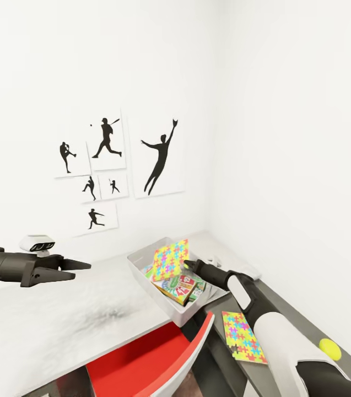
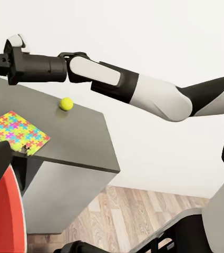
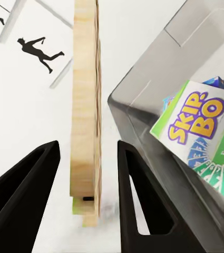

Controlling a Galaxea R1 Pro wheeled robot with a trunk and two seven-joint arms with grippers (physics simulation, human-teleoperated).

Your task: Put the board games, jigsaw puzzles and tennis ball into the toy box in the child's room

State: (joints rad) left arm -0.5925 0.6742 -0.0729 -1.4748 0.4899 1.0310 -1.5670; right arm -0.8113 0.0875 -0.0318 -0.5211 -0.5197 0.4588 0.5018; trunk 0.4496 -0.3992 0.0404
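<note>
The light grey toy box stands on the pale table top by the corner of the room. It holds board games, among them a Skip-Bo box. One jigsaw puzzle is tilted above the box. My right gripper is open around it, and the puzzle's edge shows a gap to each finger. A second jigsaw puzzle lies flat on the dark surface, and the tennis ball rests further along it. My left gripper hangs open over the pale top.
A red chair is tucked under the table's front edge. Black sports silhouette pictures hang on the white wall. In the left wrist view the dark block carries the puzzle and ball above a wood-plank floor.
</note>
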